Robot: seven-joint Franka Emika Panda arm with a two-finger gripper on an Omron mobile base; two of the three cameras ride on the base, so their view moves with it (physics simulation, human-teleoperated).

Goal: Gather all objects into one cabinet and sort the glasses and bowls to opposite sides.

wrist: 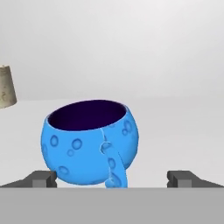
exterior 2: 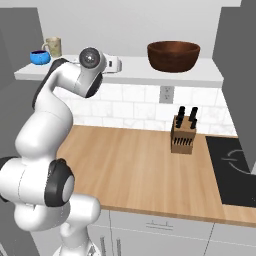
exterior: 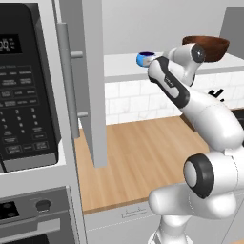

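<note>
1. Closest to you in the hand view, the two-finger gripper point(wrist: 111, 178) has its 2 dark tips spread as wide as they go, with nothing clamped between them.
2. Just beyond the tips sits the bright blue handled cup with a dark inside point(wrist: 89, 146), upright on the white shelf floor point(wrist: 175, 131), its handle turned toward the camera; it lies between the tips but nearer the left one, and you cannot tell whether that tip touches it.
3. Past the cup, at the left edge of the hand view, you see part of the cream-beige mottled mug point(wrist: 6, 87), well apart from the cup.
4. In the right base view, the blue cup point(exterior 2: 39, 57) and the mug point(exterior 2: 53, 47) stand near each other at the shelf's left end.
5. Farther along that shelf, to the right of the arm, the wide dark reddish-brown wooden-looking bowl point(exterior 2: 173, 55) stands alone.
6. Below on the wooden counter point(exterior 2: 135, 170) is a knife block point(exterior 2: 182, 135).
</note>
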